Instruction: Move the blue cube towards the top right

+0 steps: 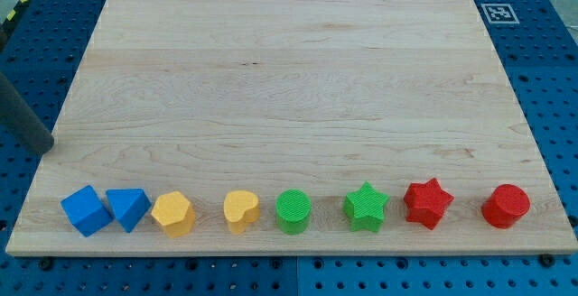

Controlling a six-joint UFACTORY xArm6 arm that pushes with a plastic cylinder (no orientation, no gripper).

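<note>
Closest to the view's bottom, a row of blocks sat along the edge of the wooden board [289, 70]. The blue cube [86, 210] was at the far left end, touching a blue triangle block [128, 208] on its right. Next came a yellow block [172, 213], a yellow heart [240, 211], a green round block [293, 211], a green star [366, 207], a red star [427, 202] and a red round block [505, 206]. Farther up, at the view's left edge, my tip [43, 144] sat just off the board, above and left of the blue cube, not touching it. I had no hand, only a rod, so nothing was held. The push had not begun. I think my tip needed to get below and left of the cube first, then push up and right.
</note>
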